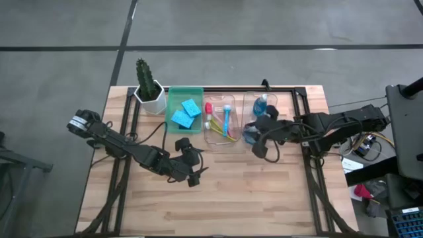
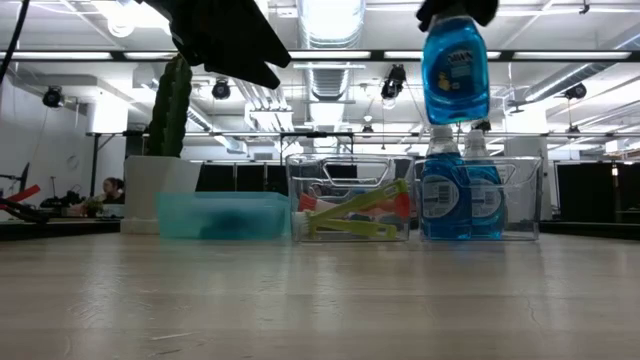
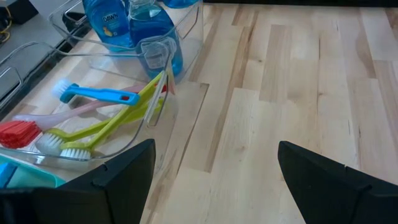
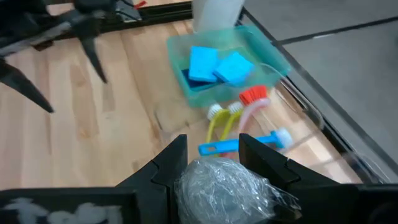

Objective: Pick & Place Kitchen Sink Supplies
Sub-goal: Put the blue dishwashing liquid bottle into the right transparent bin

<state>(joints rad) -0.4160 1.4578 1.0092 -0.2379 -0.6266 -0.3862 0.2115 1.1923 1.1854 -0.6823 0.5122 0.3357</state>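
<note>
Spanning the whole scene, the wooden counter [image 1: 264,192] carries a row of bins along its far side. The green bin [image 1: 175,98] holds two blue sponges [image 1: 186,112]; the clear brush bin [image 1: 230,137] holds the pink, yellow-green and blue brushes [image 3: 99,94], their long handles lying roughly along the bin.

The right gripper [image 1: 253,131] has its jaws pinching the cap end of a blue dish-soap bottle [image 2: 455,68], which hangs upright below the jaws, cap up, clear of the counter and above the clear bottle bin [image 2: 520,200]. Two more soap bottles [image 2: 445,195] stand upright in that bin, directly beneath the jaws.

The left gripper [image 1: 192,173] hovers over bare counter, jaws spread, the brush bin just ahead of them.
</note>
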